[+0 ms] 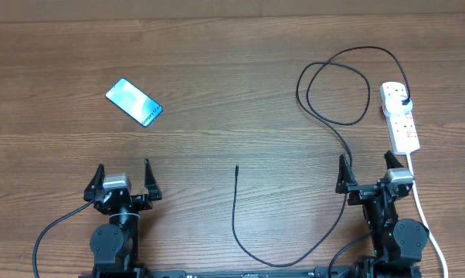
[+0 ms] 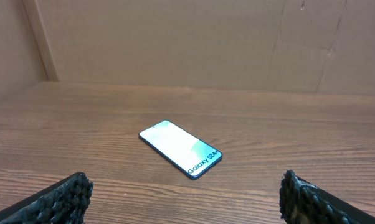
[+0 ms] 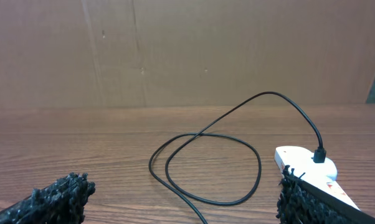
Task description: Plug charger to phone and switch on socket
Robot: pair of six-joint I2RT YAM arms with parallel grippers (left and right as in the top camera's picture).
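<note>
Both claws sit low in the frame, left gripper (image 1: 124,166) and right gripper (image 1: 364,158) spread wide, holding nothing. Between them, lower centre, lies the loose tip of the charger (image 1: 234,205). That cable looks light and limp, best pinched just behind the connector. Phone (image 1: 134,102) upper left, likely slick; socket (image 1: 400,116) far right.

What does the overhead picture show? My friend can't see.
A blue-screened phone lies left on a wooden table; a black charger cable, plugged into a white power strip at right, loops toward the front. The left gripper and right gripper are open.
</note>
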